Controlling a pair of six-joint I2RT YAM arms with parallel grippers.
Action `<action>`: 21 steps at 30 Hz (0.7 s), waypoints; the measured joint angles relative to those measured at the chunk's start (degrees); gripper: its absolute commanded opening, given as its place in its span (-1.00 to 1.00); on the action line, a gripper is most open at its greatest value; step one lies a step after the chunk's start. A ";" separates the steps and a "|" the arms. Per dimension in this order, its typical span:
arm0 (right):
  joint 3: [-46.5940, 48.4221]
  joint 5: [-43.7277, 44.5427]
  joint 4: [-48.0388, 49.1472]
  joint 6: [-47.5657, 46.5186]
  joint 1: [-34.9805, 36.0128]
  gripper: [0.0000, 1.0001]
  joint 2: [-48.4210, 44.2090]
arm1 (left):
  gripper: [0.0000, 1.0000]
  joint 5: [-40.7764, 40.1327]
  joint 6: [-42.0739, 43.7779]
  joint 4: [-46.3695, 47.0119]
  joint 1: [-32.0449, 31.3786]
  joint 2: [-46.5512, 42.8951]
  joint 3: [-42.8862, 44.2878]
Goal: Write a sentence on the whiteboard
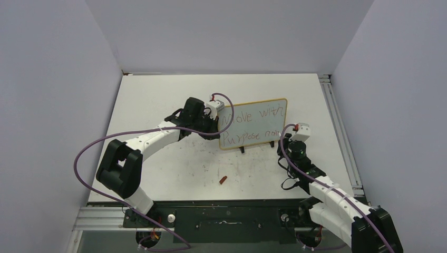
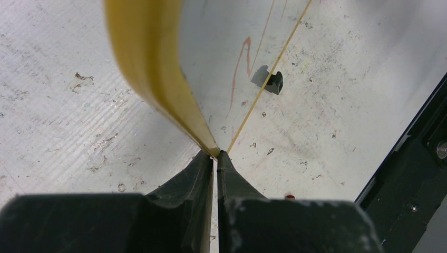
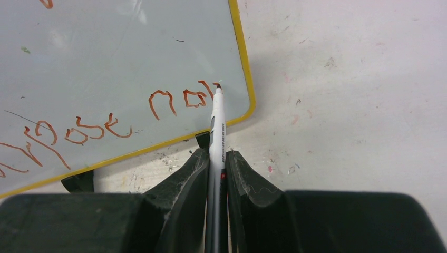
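Whiteboard (image 1: 263, 113) upright on table (image 1: 158, 95), right of centre, left edge pinched in closed left gripper (image 2: 216, 156). Right gripper (image 3: 217, 158) clamped on marker (image 3: 216, 118), tip at board's lower right corner, just past last letters of sentence (image 3: 174, 103). Small red piece (image 1: 223, 180) loose on table, near side of board.

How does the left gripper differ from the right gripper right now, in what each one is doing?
The left gripper pinches the whiteboard by its yellow frame; the right gripper pinches a white marker. The left gripper is at the board's left edge; the right gripper is near its lower right corner, marker tip at the last word. Both have their fingers shut.
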 measured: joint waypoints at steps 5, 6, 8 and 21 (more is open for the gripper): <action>0.02 -0.04 0.44 -0.04 -0.35 -0.89 0.98 | -1.00 0.00 0.00 0.00 0.00 0.00 0.00; 0.02 -0.07 0.66 -0.04 -0.37 -0.89 1.18 | -1.00 0.00 0.00 0.00 0.00 0.00 0.00; 0.00 -0.15 0.90 -0.07 -0.39 -0.89 1.55 | -1.00 0.00 0.00 -0.02 0.00 0.00 0.00; 0.02 -0.59 1.05 -0.15 -1.18 -0.89 4.13 | -1.00 0.42 0.00 -0.02 0.15 0.00 0.00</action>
